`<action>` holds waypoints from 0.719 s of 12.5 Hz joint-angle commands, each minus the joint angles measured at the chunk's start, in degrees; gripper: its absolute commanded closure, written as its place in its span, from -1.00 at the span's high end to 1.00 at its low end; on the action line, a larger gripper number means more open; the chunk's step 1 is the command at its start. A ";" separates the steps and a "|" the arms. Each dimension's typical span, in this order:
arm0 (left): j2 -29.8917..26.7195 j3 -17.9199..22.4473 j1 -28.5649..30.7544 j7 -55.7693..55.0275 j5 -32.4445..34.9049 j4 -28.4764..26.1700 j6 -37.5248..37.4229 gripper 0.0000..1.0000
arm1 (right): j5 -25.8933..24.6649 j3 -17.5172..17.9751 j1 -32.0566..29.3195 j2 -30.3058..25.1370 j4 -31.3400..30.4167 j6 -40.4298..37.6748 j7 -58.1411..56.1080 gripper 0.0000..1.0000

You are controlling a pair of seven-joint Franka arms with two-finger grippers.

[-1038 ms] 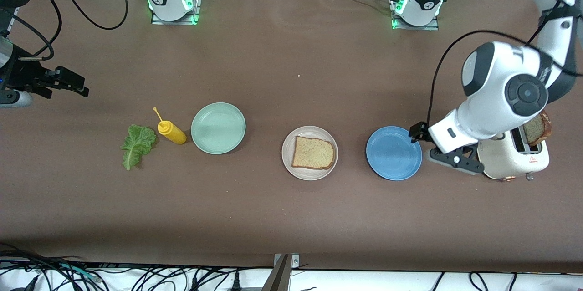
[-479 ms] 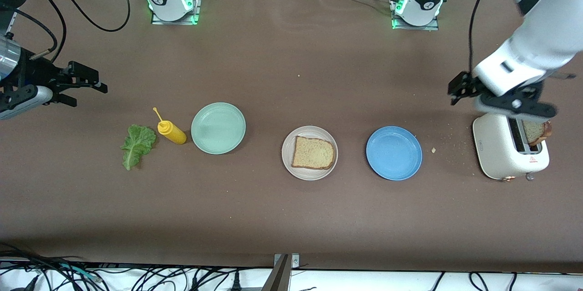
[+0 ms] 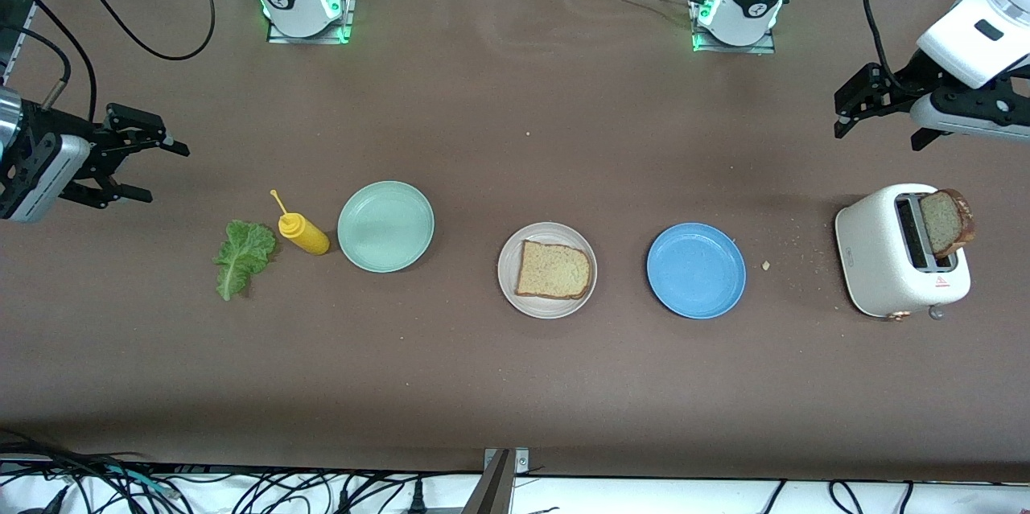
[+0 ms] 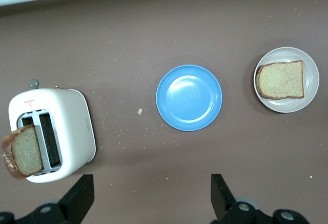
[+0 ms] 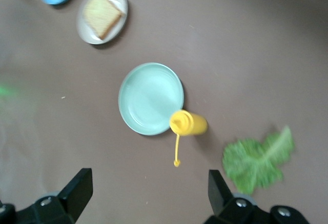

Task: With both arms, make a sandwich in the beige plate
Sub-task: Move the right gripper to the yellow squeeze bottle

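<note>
The beige plate (image 3: 508, 269) sits mid-table with one bread slice (image 3: 553, 269) lying flat on it. A second bread slice (image 3: 945, 222) stands in the white toaster (image 3: 877, 257) at the left arm's end. The lettuce leaf (image 3: 240, 257) lies flat on the table at the right arm's end. My left gripper (image 3: 876, 139) hangs open and empty over bare table, apart from the toaster (image 4: 72, 126). My right gripper (image 3: 167, 174) hangs open and empty over bare table beside the lettuce (image 5: 259, 160). Both wrist views show the beige plate (image 4: 310, 80) (image 5: 119, 1).
A yellow mustard bottle (image 3: 303, 232) lies between the lettuce and a mint-green plate (image 3: 385, 226). A blue plate (image 3: 696, 270) sits between the beige plate and the toaster, with crumbs (image 3: 765, 265) scattered beside it.
My left arm has risen from low beside the toaster and swung away toward the robots' bases. My right gripper has drifted a little toward the lettuce and turned. Both stay open.
</note>
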 commanded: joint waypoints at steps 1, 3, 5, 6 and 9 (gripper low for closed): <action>-2.43 5.14 -3.76 0.15 -0.92 -3.59 0.46 1.00 | 5.60 0.01 -2.97 0.93 -3.18 -0.70 -12.36 1.00; -2.60 4.72 -3.06 0.06 -0.92 -4.99 0.64 1.00 | 10.26 0.01 -4.20 2.95 -4.85 -0.61 -20.43 1.00; -2.60 4.02 -2.19 0.06 -0.92 -5.36 0.64 1.00 | 14.21 0.01 -5.17 4.61 -6.79 -0.61 -27.82 1.00; -2.60 1.84 -0.44 -0.02 -0.92 -5.79 0.64 1.00 | 15.89 0.01 -5.70 6.02 -7.14 -0.61 -31.78 1.00; -3.04 -3.11 4.07 -0.29 -0.92 -5.97 0.64 1.00 | 19.06 -0.07 -6.84 8.84 -9.51 -0.53 -42.77 1.00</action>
